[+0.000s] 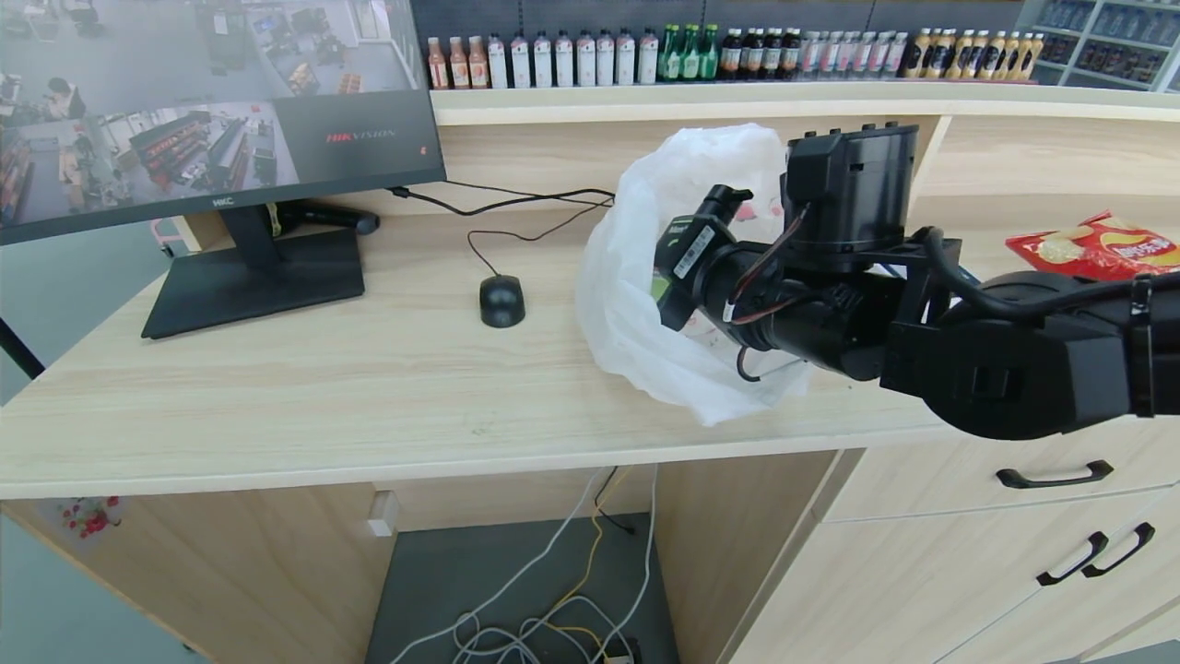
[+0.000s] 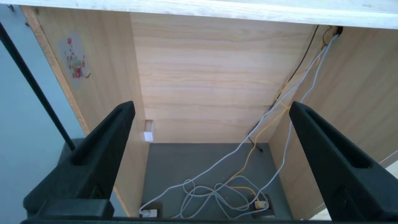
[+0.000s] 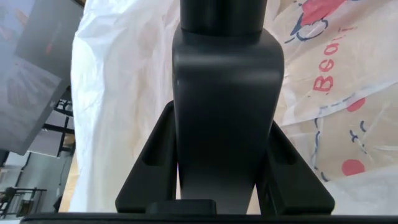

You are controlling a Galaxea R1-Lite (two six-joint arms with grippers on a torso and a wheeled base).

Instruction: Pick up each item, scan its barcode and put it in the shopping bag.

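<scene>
One white shopping bag stands on the counter, with the right arm extending into its mouth. Below the counter, the left gripper has its jaws spread wide and empty. The right gripper pinches a dark grey item inside the bag.

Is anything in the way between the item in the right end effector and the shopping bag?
Nothing visible does. The right end effector grips the dark item right at the open mouth of the bag, with only the white plastic ahead of it.
</scene>
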